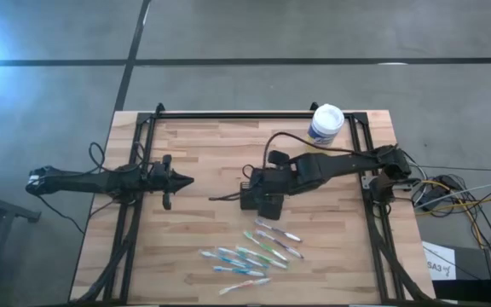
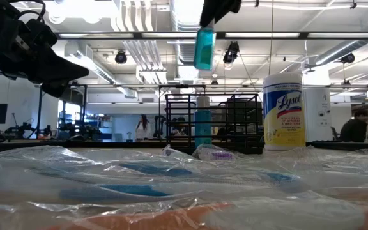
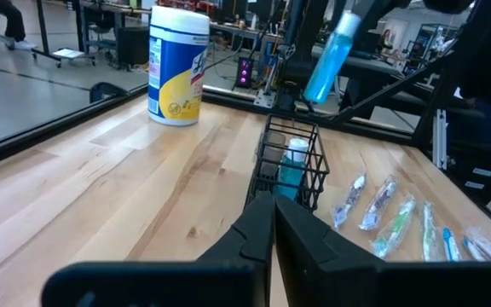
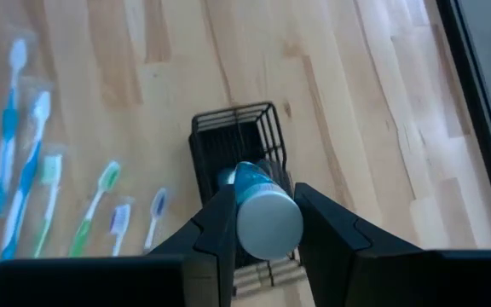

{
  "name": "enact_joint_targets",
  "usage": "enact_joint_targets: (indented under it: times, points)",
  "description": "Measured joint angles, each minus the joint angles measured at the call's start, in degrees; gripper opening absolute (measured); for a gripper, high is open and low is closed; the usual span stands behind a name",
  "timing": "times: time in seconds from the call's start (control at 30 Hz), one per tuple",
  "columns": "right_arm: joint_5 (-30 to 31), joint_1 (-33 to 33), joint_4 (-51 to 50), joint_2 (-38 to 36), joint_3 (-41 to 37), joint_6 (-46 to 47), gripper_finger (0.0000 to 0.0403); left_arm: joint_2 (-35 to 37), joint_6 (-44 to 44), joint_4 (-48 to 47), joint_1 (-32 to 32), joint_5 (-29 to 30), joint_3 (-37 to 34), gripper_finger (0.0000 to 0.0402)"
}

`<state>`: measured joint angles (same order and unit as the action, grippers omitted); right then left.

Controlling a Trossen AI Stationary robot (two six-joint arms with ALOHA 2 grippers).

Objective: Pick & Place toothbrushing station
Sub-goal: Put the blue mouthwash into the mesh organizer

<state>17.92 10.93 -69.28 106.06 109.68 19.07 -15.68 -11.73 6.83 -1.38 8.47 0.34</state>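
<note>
The toothbrushing station is a small black wire holder standing on the wooden table near its middle. A blue item stands upright inside it. My right gripper is above the holder, shut on a blue tube, which also shows in the low view and the left wrist view. My left gripper is shut and empty, hovering left of the holder. My right gripper pinches the blue tube between its two fingers, by its sides near the upper, pale end. The fingers come from above, pointing down. The tube hangs below them, a little tilted, lifted clear above the holder.
Several wrapped toothbrushes lie on the table toward its near edge, beside the holder. A white-lidded, yellow-labelled canister stands at the far right corner. Black frame rails run along the table's left, right and far sides.
</note>
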Motion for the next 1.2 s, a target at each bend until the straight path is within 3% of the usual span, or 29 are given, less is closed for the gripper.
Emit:
enact_joint_targets:
  times: [0.47,0.73,1.2]
  points:
    - [-2.45,0.15,3.05,-0.96,-9.65,0.22,0.0091,0.0,-0.32,0.02,0.01,0.13,0.02,0.0019]
    - [-3.02,-0.19,8.28,-1.04,-10.95,-0.57,0.0091,0.0,-0.24,0.02,0.02,0.15,0.0,0.0021]
    - [-4.24,-0.43,8.75,-1.17,-12.83,0.09,0.0091,0.0,-0.21,0.0,0.01,0.17,0.0,0.0021]
